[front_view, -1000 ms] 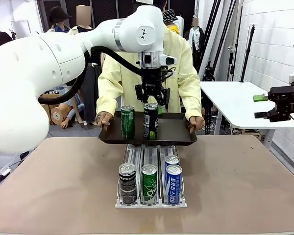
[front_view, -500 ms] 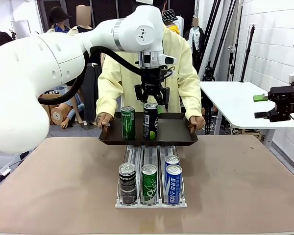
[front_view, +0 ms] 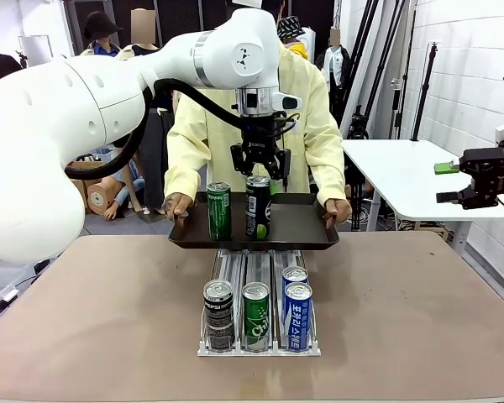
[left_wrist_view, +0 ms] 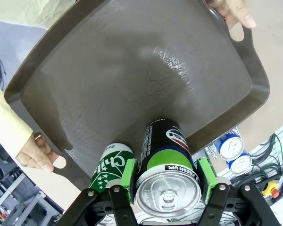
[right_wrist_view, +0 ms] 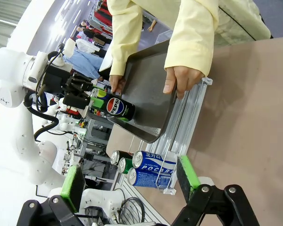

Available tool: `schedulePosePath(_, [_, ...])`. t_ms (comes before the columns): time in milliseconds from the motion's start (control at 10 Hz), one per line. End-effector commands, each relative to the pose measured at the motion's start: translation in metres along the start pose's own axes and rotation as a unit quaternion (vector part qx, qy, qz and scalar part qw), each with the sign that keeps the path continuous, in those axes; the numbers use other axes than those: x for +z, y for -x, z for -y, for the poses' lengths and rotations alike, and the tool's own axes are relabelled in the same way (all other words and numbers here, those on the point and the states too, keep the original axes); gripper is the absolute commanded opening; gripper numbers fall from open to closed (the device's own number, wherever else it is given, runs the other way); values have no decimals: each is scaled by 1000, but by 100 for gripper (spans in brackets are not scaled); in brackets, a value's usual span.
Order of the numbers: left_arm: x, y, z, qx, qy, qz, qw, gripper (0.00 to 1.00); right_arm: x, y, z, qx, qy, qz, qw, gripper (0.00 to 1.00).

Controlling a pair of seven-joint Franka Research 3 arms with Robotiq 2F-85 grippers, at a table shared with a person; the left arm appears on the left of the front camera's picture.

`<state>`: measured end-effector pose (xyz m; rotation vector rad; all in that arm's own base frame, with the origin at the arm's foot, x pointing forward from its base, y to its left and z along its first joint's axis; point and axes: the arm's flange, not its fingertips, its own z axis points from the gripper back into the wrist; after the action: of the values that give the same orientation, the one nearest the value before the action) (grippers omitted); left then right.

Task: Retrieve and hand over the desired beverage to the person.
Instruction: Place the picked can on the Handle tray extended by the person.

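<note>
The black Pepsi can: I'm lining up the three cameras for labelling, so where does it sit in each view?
Front view: black Pepsi can upright on the tray, centre, under the left gripper.
Left wrist view: bottom centre, top facing the camera, between the green pads.
Right wrist view: left of centre, lying sideways in the picture.
Shared landmark: the dark tray the person holds.
</note>
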<state>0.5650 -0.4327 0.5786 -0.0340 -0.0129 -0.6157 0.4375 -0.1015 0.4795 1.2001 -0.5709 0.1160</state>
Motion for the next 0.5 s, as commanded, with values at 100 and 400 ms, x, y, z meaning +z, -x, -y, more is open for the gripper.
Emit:
schedulePosePath(100, [14,-10,-1,5,13,2,1000,71,0,-1,-1,-1,-5,0,1000,100])
schedulePosePath(400, [14,-11,-3,6,12,1,1000,100,0,-1,-1,-1,-5,0,1000,100])
